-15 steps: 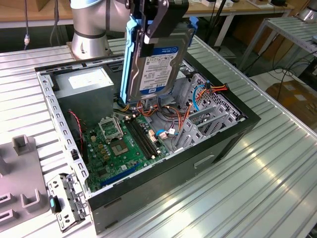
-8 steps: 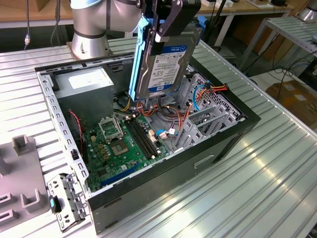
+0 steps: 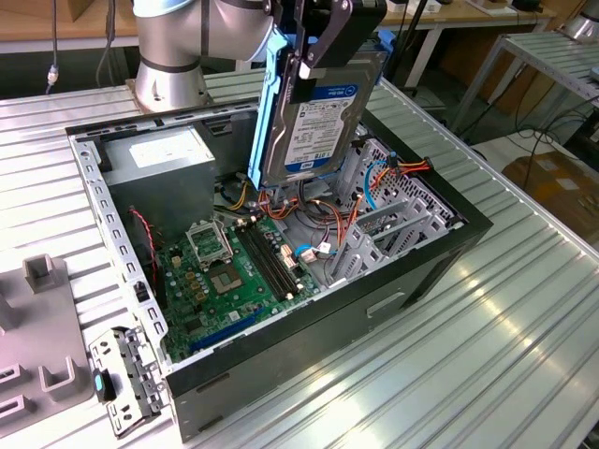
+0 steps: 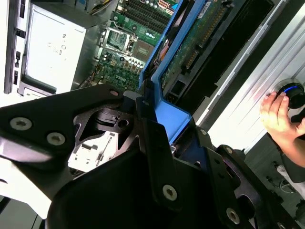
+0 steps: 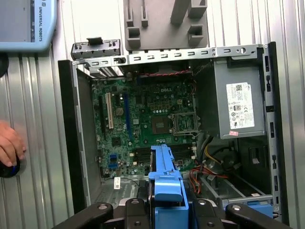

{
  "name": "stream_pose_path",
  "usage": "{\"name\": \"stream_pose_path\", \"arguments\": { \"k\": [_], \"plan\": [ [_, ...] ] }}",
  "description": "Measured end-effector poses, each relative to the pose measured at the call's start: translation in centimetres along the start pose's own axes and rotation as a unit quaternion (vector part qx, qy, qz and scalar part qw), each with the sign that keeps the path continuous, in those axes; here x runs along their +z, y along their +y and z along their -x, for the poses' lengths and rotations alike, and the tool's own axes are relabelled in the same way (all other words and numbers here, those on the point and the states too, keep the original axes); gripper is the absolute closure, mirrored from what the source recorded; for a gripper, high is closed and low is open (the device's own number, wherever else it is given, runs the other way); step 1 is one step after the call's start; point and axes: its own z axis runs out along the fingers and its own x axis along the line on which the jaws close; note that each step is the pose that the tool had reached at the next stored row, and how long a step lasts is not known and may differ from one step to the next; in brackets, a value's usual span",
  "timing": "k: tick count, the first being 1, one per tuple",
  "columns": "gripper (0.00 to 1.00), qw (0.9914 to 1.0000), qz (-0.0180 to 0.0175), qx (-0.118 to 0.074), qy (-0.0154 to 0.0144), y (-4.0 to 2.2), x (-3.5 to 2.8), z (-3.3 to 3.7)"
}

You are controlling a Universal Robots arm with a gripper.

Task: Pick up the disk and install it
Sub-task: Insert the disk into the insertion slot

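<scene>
The disk [image 3: 318,117] hangs upright above the open computer case [image 3: 393,295], over its middle, clear of the parts below. It is silver with a white-and-blue label and blue side rails. My gripper [image 3: 309,67] is shut on its upper end from above, one black finger [image 3: 323,42] lying across the label side. In the second wrist view the disk's green circuit side [image 4: 200,43] and blue rail [image 4: 169,71] run away from the gripper's black fingers [image 4: 152,138]. The first wrist view shows the blue rail [image 5: 164,176] edge-on above the motherboard [image 5: 147,114].
Inside the case lie a grey power-supply box [image 3: 164,164], a green motherboard [image 3: 234,271], orange and red cables [image 3: 328,220] and a metal drive cage [image 3: 393,220]. A grey fixture [image 3: 37,327] stands at the exterior view's left. A person's hand [image 4: 279,117] rests on a round controller beside the case.
</scene>
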Motion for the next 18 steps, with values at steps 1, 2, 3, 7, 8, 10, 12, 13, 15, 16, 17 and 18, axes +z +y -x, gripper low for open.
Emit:
{"name": "stream_pose_path", "arguments": {
  "k": [1,2,3,7,8,10,12,13,15,16,17,18],
  "plan": [
    [0.63,1.00000,0.0000,0.000,0.0000,0.00,0.00,0.00],
    [0.63,1.00000,0.0000,0.000,0.0000,-0.01,0.00,0.00],
    [0.63,1.00000,0.0000,0.000,0.0000,-0.02,0.00,0.00],
    [0.63,1.00000,0.0000,0.000,0.0001,-0.04,-0.01,-0.06],
    [0.63,1.00000,0.0000,0.000,0.0001,-0.06,0.00,-0.17],
    [0.63,1.00000,0.0000,0.000,0.0001,-0.07,0.00,-0.42],
    [0.63,1.00000,0.0000,0.000,0.0004,-0.10,0.05,-0.73],
    [0.63,1.00000,-0.0001,0.000,0.0006,-0.12,0.14,-0.87],
    [0.63,1.00000,-0.0001,0.000,0.0010,-0.22,0.22,-1.00],
    [0.63,1.00000,-0.0002,0.000,0.0013,-0.40,0.29,-1.09],
    [0.63,1.00000,-0.0002,0.000,0.0016,-0.62,0.34,-1.12],
    [0.63,1.00000,-0.0002,0.000,0.0017,-1.14,0.40,-1.15]
  ]
}}
